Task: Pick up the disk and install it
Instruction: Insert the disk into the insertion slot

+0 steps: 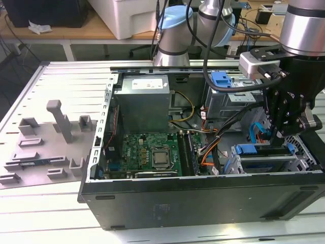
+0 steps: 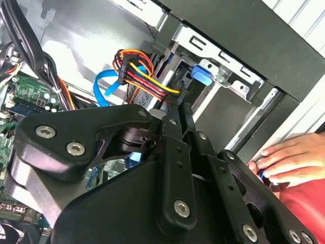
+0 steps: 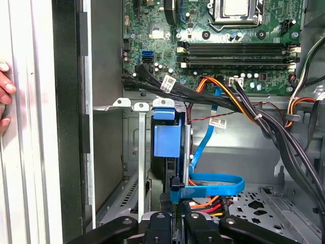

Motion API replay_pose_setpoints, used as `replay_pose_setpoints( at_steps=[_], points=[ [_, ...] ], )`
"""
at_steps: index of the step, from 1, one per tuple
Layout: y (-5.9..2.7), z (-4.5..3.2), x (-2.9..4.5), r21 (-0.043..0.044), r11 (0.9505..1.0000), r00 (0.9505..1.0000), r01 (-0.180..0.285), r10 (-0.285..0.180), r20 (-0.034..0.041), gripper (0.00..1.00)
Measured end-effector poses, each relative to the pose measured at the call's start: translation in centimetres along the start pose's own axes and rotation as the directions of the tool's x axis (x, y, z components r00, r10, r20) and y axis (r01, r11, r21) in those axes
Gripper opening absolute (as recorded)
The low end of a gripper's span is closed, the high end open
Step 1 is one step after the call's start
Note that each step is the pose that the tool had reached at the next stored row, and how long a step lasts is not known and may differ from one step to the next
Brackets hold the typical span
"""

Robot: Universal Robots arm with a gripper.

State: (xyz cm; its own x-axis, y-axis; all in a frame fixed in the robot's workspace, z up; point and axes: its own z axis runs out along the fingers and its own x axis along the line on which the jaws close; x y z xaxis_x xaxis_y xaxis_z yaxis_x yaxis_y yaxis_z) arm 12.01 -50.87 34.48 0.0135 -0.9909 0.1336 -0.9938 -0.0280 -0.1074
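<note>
The disk [image 1: 249, 150] stands on edge in the drive cage at the front corner of the open computer case [image 1: 203, 198], on the exterior view's right; its blue carrier shows. In the first wrist view the disk [image 3: 165, 140] sits between the cage's metal rails with a blue data cable [image 3: 213, 183] looped at its end. The carrier's blue tab [image 2: 202, 75] shows in the second wrist view. My gripper [image 1: 277, 136] reaches down into the cage. Its fingers [image 2: 170, 124] lie close together, and my gripper [image 2: 179, 105] ends at the cabled end of the disk. My gripper [image 3: 175, 201] is nearly shut with something held.
A person's hand [image 2: 284, 157] is over the table outside the case, also seen as a hand [image 3: 4, 94]. Bundled cables [image 3: 228, 99] cross above the cage. A grey power supply [image 1: 142, 104], motherboard [image 1: 147, 152] and small blue bracket [image 1: 221, 80] fill the case. A grey fixture plate [image 1: 45, 147] lies outside.
</note>
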Motion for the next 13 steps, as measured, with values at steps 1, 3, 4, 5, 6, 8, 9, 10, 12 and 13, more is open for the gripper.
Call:
replay_pose_setpoints(
  at_steps=[1, 3, 4, 5, 6, 8, 9, 10, 12, 13],
  points=[
    [0.00, 0.00, 0.00, 0.0000, 1.0000, 1.0000, 0.000, 0.000, 0.0000, 0.16],
    [0.00, 0.00, 0.00, 0.0000, 1.0000, 1.0000, 0.000, 0.000, 0.0000, 0.16],
    [0.00, 0.00, 0.01, 0.0000, 1.0000, 1.0000, 0.000, 0.000, 0.0000, 0.16],
    [0.00, 0.00, 0.01, 0.0000, 1.0000, 1.0000, 0.000, 0.000, 0.0000, 0.16],
    [0.00, 0.00, 0.01, 0.0000, 1.0000, 1.0000, 0.000, 0.000, 0.0000, 0.16],
    [0.00, 0.00, 0.01, 0.0000, 1.0000, 1.0000, 0.000, 0.000, 0.0000, 0.16],
    [0.00, 0.00, 0.01, 0.0000, 1.0000, 1.0000, 0.000, 0.000, 0.0000, 0.16],
    [0.00, 0.01, 0.03, 0.0000, 1.0000, 1.0000, 0.000, 0.000, 0.0000, 0.16],
    [0.00, 0.01, 0.05, 0.0000, 1.0000, 1.0000, 0.000, 0.000, 0.0001, 0.16],
    [0.00, 0.01, 0.06, 0.0000, 1.0000, 1.0000, 0.000, 0.000, 0.0000, 0.16]
  ],
)
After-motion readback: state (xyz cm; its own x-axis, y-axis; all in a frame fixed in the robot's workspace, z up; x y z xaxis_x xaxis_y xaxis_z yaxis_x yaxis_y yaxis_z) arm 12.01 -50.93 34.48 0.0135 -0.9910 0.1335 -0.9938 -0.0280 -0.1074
